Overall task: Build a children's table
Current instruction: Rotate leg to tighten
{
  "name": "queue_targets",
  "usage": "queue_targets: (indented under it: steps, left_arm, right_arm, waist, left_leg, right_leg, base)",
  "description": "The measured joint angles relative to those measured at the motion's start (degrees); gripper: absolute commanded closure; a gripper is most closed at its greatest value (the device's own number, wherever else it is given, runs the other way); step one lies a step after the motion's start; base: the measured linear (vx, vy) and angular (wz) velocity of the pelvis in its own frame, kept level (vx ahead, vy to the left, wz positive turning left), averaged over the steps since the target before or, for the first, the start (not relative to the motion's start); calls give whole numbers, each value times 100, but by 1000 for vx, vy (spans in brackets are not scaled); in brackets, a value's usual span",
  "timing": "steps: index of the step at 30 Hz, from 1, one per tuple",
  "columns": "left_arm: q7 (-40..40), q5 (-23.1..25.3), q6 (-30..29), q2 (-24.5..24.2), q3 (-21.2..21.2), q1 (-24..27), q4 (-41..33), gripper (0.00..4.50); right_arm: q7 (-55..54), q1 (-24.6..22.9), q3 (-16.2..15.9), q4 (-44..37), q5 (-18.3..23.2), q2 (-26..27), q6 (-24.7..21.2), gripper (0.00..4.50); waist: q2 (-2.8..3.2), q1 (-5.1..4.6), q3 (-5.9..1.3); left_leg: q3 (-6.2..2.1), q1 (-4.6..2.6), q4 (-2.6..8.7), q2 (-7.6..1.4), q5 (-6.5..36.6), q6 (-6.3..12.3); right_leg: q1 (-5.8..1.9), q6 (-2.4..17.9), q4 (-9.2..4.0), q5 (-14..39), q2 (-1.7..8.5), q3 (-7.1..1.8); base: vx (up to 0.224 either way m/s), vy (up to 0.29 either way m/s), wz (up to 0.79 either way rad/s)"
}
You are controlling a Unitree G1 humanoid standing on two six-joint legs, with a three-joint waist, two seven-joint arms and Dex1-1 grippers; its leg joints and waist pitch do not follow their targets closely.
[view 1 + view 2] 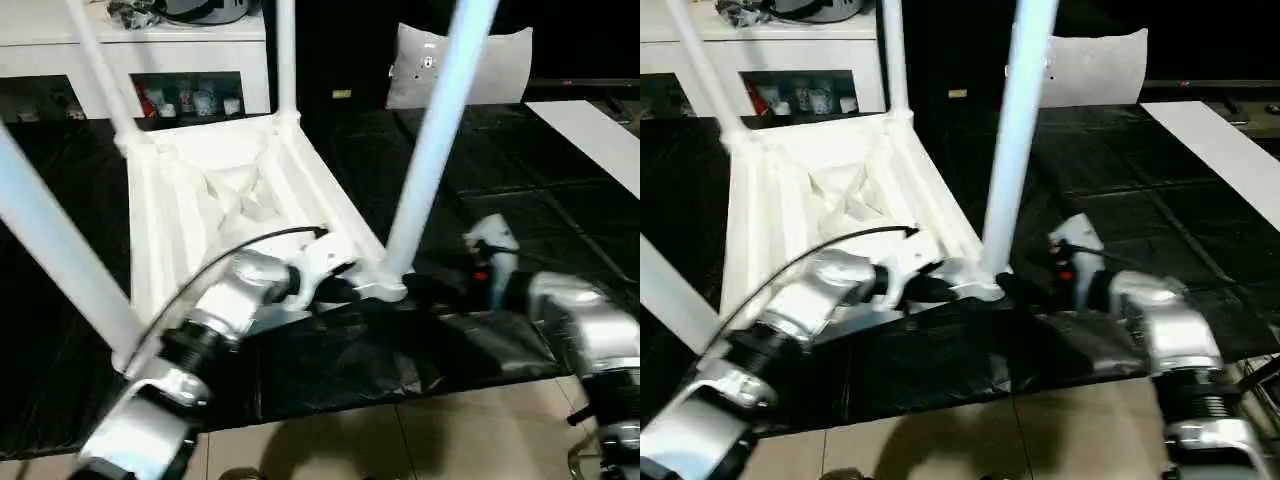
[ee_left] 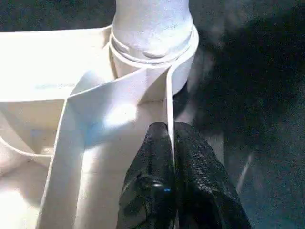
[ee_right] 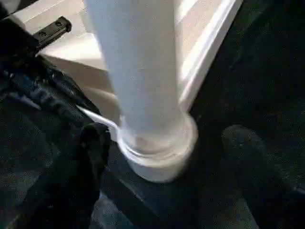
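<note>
The white tabletop [image 1: 230,190] lies upside down on the black work table, ribs facing up. All four white legs stand in its corner sockets: far left [image 1: 100,70], far right [image 1: 286,55], near left [image 1: 50,240] and near right [image 1: 440,130]. My left gripper [image 2: 172,157] is shut on the thin rim wall of the tabletop, just beside the near right socket [image 2: 152,52]. My right gripper [image 3: 167,136] is open at the foot of that same leg [image 3: 138,62], one black finger [image 3: 81,181] against the socket collar and the other finger [image 3: 257,162] a little apart from it.
The black-covered work table [image 1: 400,350] ends just in front of the tabletop, with tiled floor [image 1: 400,440] below. A white shelf unit [image 1: 140,50] stands at the back left, a white cushion [image 1: 480,65] behind the table, and a white board [image 1: 590,130] lies at the right.
</note>
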State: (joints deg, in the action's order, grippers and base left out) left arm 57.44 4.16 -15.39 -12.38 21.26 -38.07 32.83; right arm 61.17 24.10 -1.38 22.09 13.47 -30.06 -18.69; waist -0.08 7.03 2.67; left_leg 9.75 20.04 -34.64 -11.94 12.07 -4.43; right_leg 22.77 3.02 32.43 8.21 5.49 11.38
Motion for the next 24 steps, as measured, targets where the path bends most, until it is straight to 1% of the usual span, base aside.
queue_targets:
  steps: [2,4,6,7,8,10,11,13,14,15,16,17,18,19,20,23,24]
  left_arm:
    - [415,-49,226,-189,112,10,-13,450]
    - [654,-60,345,-289,148,21,-17,450]
    - [1101,-98,506,-490,275,24,-113,450]
    - [1274,-112,558,-561,325,30,-152,450]
    - [1462,-114,636,-631,379,29,-186,450]
    - [1649,-111,741,-706,442,29,-224,450]
    - [1735,-103,789,-720,466,29,-233,450]
    - [1811,-103,848,-723,530,28,-253,450]
    - [1874,-102,877,-733,571,28,-281,450]
    - [1918,-102,894,-736,586,28,-295,450]
    - [1945,-103,906,-736,606,28,-311,450]
    - [1966,-103,918,-731,620,28,-328,450]
    - [1984,-103,934,-728,634,28,-329,450]
    - [1992,-104,951,-724,649,28,-330,450]
    - [2022,-103,965,-722,663,27,-330,450]
    - [2120,-102,1003,-721,676,27,-330,450]
    - [2129,-101,1018,-722,680,27,-330,450]
  right_arm:
    - [362,-25,-108,-81,-10,-225,183,10]
    - [551,-28,-144,-113,-13,-304,296,10]
    - [978,-38,-287,-152,0,-441,472,10]
    - [1156,-67,-320,-175,25,-497,529,26]
    - [1409,-122,-366,-214,59,-555,568,26]
    - [1702,-175,-454,-299,93,-579,581,42]
    - [1842,-185,-538,-353,133,-581,588,54]
    - [1996,-191,-645,-408,175,-577,630,54]
    - [2082,-192,-722,-408,176,-572,659,75]
    - [2127,-192,-776,-408,175,-547,675,75]
    - [2145,-192,-816,-402,175,-506,694,85]
    - [2164,-191,-845,-398,174,-455,707,91]
    - [2188,-189,-872,-390,170,-426,726,108]
    - [2199,-188,-915,-386,168,-415,756,108]
    - [2242,-185,-931,-358,167,-394,756,124]
    - [2345,-172,-957,-336,168,-389,749,139]
    - [2360,-171,-968,-336,170,-388,742,162]
  waist:
    - [0,48,0]
    - [0,113,0]
    - [0,173,0]
    - [0,205,0]
    - [0,255,0]
    - [0,293,0]
    - [0,301,0]
    - [0,304,0]
    - [-1,302,0]
    - [0,300,0]
    - [0,299,0]
    - [0,302,0]
    - [0,302,0]
    - [0,301,0]
    - [0,300,0]
    - [-1,298,0]
    - [-1,298,0]
  left_leg:
    - [-2,1,3,-1,0,1]
    - [-2,0,4,-2,-1,2]
    - [-3,-3,3,-1,-1,3]
    - [-3,-3,1,-1,0,5]
    - [-3,-3,-2,-2,2,9]
    - [-3,-2,-7,-1,4,13]
    - [-2,-1,-10,-2,4,13]
    - [-2,-2,-15,-1,5,14]
    - [-2,-3,-15,-1,6,11]
    - [-2,-3,-15,-1,6,10]
    - [-2,-4,-15,-1,6,8]
    - [-2,-4,-15,-2,7,5]
    - [-2,-4,-15,-2,7,4]
    - [-2,-3,-16,-2,7,3]
    - [-2,-3,-17,-1,9,-1]
    - [-2,-2,-17,-1,14,-8]
    - [-2,-2,-17,-1,14,-8]
  right_leg:
    - [2,0,0,1,-1,1]
    - [3,-1,0,1,-1,1]
    - [12,0,-1,1,0,2]
    - [13,-1,-2,1,1,2]
    - [12,-2,-2,2,1,2]
    - [13,-1,-2,2,3,1]
    - [13,-1,-1,2,4,1]
    - [11,1,0,1,5,1]
    - [9,1,1,0,5,1]
    - [8,2,3,0,5,1]
    - [8,1,6,0,5,1]
    - [8,1,10,0,5,1]
    - [8,1,11,1,5,1]
    - [7,1,13,1,5,1]
    - [5,1,13,1,5,1]
    - [4,1,13,1,5,1]
    - [4,1,13,1,5,1]
  base:
    - [0,0,0]
    - [0,0,0]
    - [0,0,0]
    - [0,0,0]
    - [0,0,0]
    - [0,0,0]
    - [0,0,0]
    - [0,0,0]
    - [0,0,0]
    - [0,0,0]
    - [0,0,0]
    - [0,0,0]
    - [0,0,0]
    - [0,0,0]
    - [0,0,0]
    - [0,0,0]
    - [0,0,0]
